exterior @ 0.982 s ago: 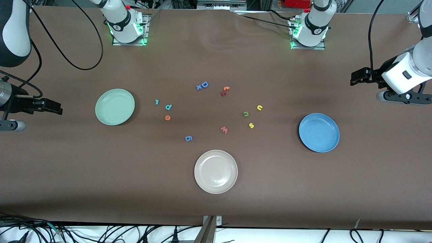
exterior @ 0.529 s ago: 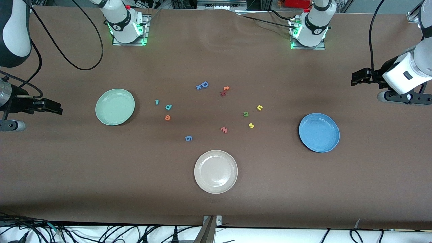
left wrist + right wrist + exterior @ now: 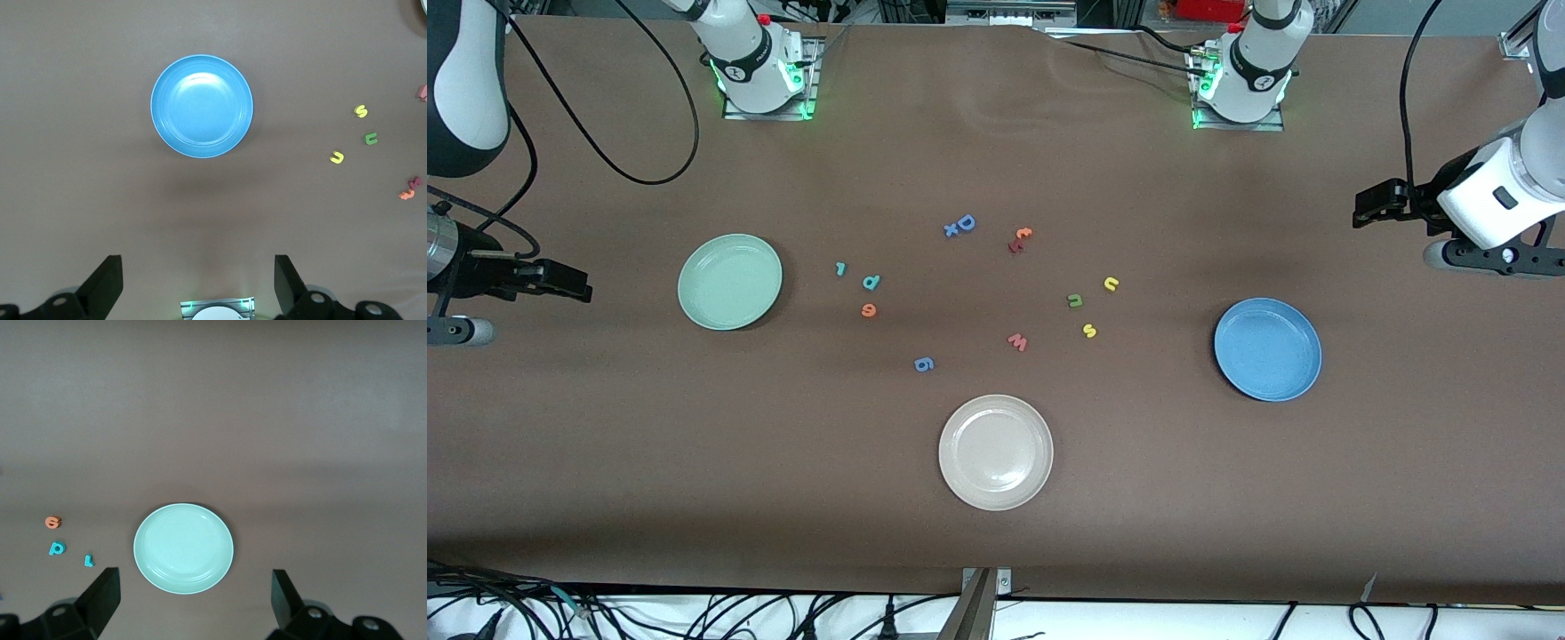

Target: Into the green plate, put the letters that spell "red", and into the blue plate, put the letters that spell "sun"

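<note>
The green plate [image 3: 729, 282] [image 3: 183, 548] lies toward the right arm's end, with a teal "r" [image 3: 840, 268] [image 3: 89, 561], teal "d" [image 3: 871, 283] [image 3: 57, 548] and orange "e" [image 3: 869, 310] [image 3: 53, 521] beside it. The blue plate [image 3: 1267, 349] [image 3: 202, 105] lies toward the left arm's end. A yellow "u" [image 3: 1111, 284] [image 3: 337, 157], green "n" [image 3: 1075, 300] [image 3: 371, 139] and yellow "s" [image 3: 1089, 331] [image 3: 361, 111] sit between it and the table's middle. My right gripper [image 3: 585, 289] [image 3: 193, 577] hovers open and empty over its table end. My left gripper [image 3: 1357, 210] [image 3: 198, 263] hovers open and empty over its own end.
A beige-white plate [image 3: 996, 452] sits nearest the front camera, mid-table. Loose letters around the middle: a red "w" [image 3: 1017, 341], a blue "g" [image 3: 924, 364], a blue "D" [image 3: 960, 225] and a red and orange pair [image 3: 1019, 239] [image 3: 410, 189].
The left gripper has edged very slightly toward its end of the table. Plates, letters and the right arm have not moved.
</note>
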